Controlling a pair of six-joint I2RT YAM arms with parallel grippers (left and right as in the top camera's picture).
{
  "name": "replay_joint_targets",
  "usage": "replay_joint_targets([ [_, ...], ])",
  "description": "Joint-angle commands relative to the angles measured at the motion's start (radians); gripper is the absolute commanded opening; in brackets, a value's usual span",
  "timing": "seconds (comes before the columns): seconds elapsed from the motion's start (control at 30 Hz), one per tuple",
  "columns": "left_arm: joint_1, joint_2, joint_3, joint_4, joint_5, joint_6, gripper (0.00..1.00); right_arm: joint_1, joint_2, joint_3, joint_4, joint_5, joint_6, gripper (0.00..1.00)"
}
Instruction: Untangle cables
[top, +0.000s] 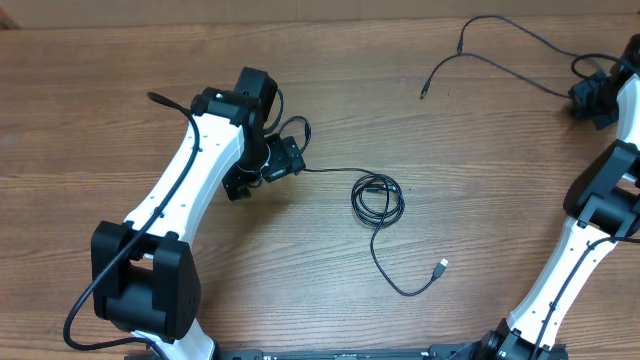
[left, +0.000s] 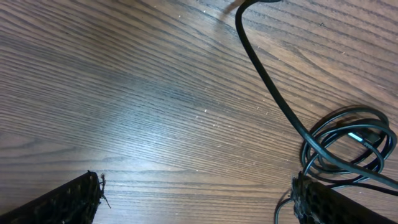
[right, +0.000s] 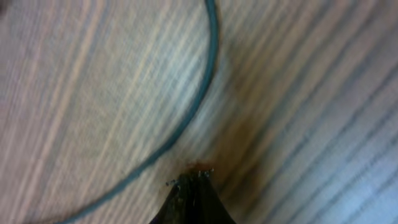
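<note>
Brown wood-grain tabletop (top: 120, 60) under both arms. On the left gripper (top: 289, 159), jaws spread wide apart, holding nothing, only bare boards between them. In the wrist view, next to one finger (left: 339, 205) and outside the gap: coiled cable (left: 348, 146), several black loops. From overhead, lying apart from those jaws, with a thin strand leading back toward them and a loose tail ending in a silver-tipped USB plug (top: 441, 267). On the right gripper (top: 588, 96), jaws pressed together into one dark tip, nothing seen between. Close beside that tip, blurred: second cable (right: 202, 93), curving past, its plug end (top: 424, 93) well away.
</note>
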Motion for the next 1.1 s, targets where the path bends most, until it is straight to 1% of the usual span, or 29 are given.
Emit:
replay_joint_targets([
  [0.0,-0.006,-0.01,-0.002,0.0,0.006,0.023,1.0,0.006,0.016,-0.023,0.021,-0.002,0.003,0.04],
  [0.17,-0.006,-0.01,-0.002,0.0,0.007,0.023,0.99,0.008,0.061,-0.026,0.078,-0.021,-0.008,0.04],
  [0.3,-0.006,-0.01,-0.002,0.0,0.006,0.023,1.0,0.017,0.088,-0.026,0.161,-0.121,-0.108,0.04],
  [0.4,-0.006,-0.01,-0.002,0.0,0.006,0.023,0.99,0.027,0.092,-0.023,0.19,-0.149,-0.19,0.06],
  [0.5,-0.006,-0.01,-0.002,0.0,0.006,0.023,1.0,0.027,0.054,0.026,0.167,-0.153,-0.192,0.08],
  [0.63,-0.006,-0.01,-0.002,0.0,0.006,0.023,1.0,0.01,-0.05,0.16,0.099,-0.188,-0.188,0.08],
  [0.67,-0.006,-0.01,-0.002,0.0,0.006,0.023,1.0,0.008,-0.073,0.192,0.076,-0.193,-0.188,0.11],
  [0.83,-0.006,-0.01,-0.002,0.0,0.006,0.023,1.0,0.009,-0.254,0.359,-0.087,-0.207,-0.17,0.15],
  [0.93,-0.006,-0.01,-0.002,0.0,0.006,0.023,1.0,0.021,-0.365,0.395,-0.198,-0.283,-0.154,0.2],
  [1.0,-0.006,-0.01,-0.002,0.0,0.007,0.023,0.99,0.035,-0.436,0.396,-0.271,-0.344,-0.154,0.25],
  [1.03,-0.006,-0.01,-0.002,0.0,0.006,0.023,1.0,0.046,-0.47,0.396,-0.31,-0.371,-0.156,0.29],
  [1.07,-0.006,-0.01,-0.002,0.0,0.006,0.023,1.0,0.058,-0.496,0.396,-0.344,-0.393,-0.169,0.35],
])
